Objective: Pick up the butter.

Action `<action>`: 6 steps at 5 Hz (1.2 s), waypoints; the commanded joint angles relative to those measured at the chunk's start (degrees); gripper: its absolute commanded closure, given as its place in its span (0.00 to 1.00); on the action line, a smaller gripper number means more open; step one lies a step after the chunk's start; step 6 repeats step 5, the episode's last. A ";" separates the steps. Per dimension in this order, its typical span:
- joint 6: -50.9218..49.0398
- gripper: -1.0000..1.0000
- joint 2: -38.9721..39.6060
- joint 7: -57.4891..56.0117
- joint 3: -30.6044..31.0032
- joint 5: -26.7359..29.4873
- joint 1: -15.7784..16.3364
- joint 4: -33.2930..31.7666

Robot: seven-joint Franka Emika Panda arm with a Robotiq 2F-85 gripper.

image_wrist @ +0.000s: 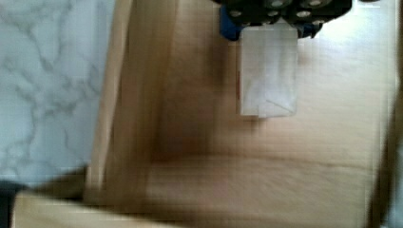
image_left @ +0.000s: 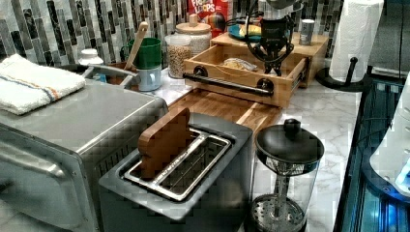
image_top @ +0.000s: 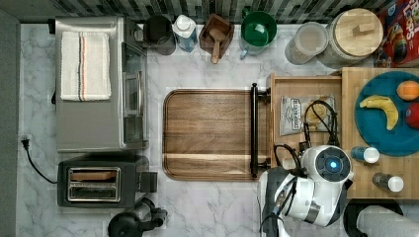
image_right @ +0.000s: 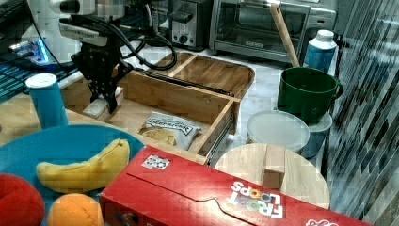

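Down inside the open wooden drawer (image_right: 181, 101), reading the right view from its left, the gripper (image_right: 104, 98) stands over the butter (image_right: 99, 105), a pale wrapped stick held just above the drawer floor near the corner on the right view's left. One black finger (image_right: 112, 100) reaches down beside the stick; the other seems to sit on its far side, though the arm hides it. Further toward the right view's right, the snack bag (image_right: 165, 128) lies flat, well apart from the stick.

From the wrist view the butter (image_wrist: 268, 71) runs out from under the gripper body, with one end between the fingers. The fingers have closed on the wrapper.

The step in hand looks like the grasp itself: the arm is down at the stick, and the butter is held in the fingers. Next comes a straight lift clear of the drawer wall.
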 commanded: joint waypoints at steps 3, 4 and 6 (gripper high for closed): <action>-12.93 1.00 -5.83 0.96 5.51 -0.62 3.14 22.88; -16.00 1.00 -5.65 6.27 7.24 -3.03 4.95 26.21; -23.15 1.00 -3.89 11.01 10.17 -0.74 6.15 31.77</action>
